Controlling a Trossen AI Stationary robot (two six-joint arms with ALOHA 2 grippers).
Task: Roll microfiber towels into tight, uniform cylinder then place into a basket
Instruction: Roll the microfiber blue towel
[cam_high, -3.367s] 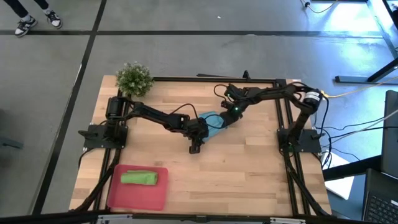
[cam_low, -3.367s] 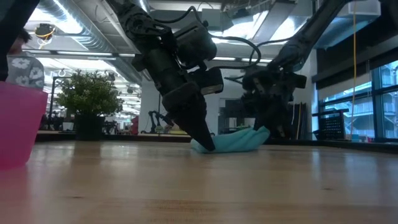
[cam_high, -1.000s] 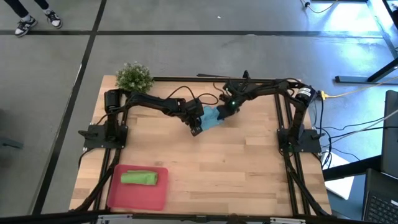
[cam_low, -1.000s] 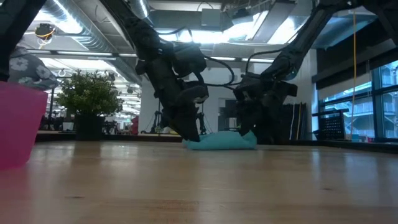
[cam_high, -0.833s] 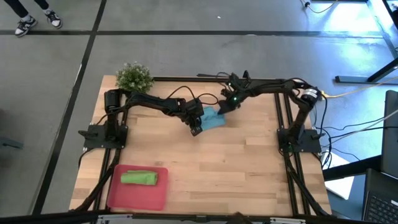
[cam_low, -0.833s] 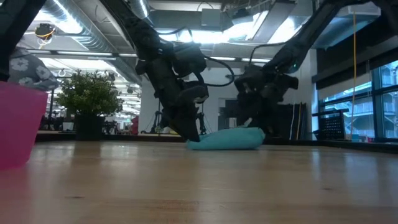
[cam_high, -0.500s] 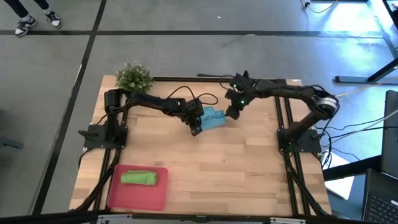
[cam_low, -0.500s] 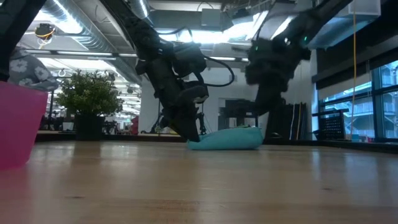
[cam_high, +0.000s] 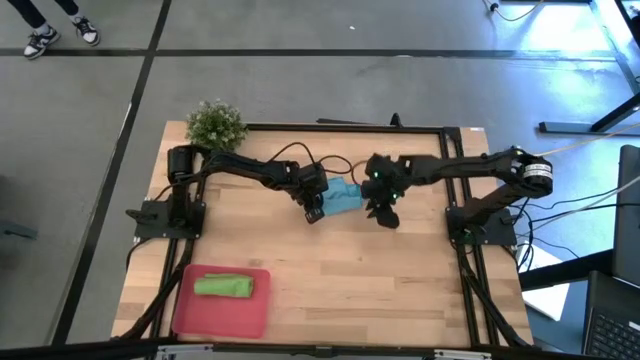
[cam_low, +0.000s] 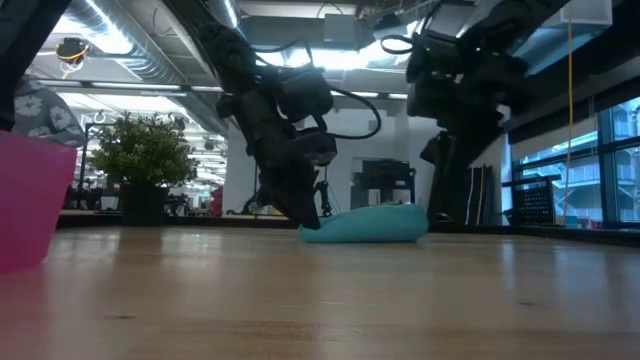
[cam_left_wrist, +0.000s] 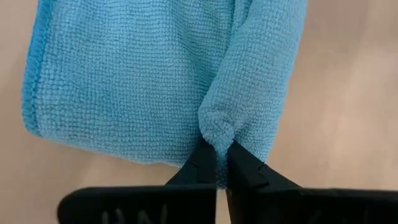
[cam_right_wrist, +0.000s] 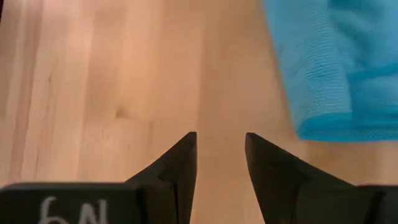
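1. I see the left gripper clamped on the rolled edge of the light blue towel, mid-bench.
2. Right gripper hangs parted over bare wood beside it, holding nothing.
3. Lime green towel lies rolled in the red basket.

— Light ok from where you stand?

— Yep. Top view's even, bright. Floor glares at the upper right, daylight prob. Table lit flat, only thin shadows under the arms.

— Low cam?

— Backlit. Ceiling lights blow out, arms go near black vs. them. Table front is soft, out of focus; tray at the edge blurry too.

— Wrists?

— Left's crisp on the blue towel, weave shows; right's blurry. Wood warm, no glare. Fingers dark, no detail.
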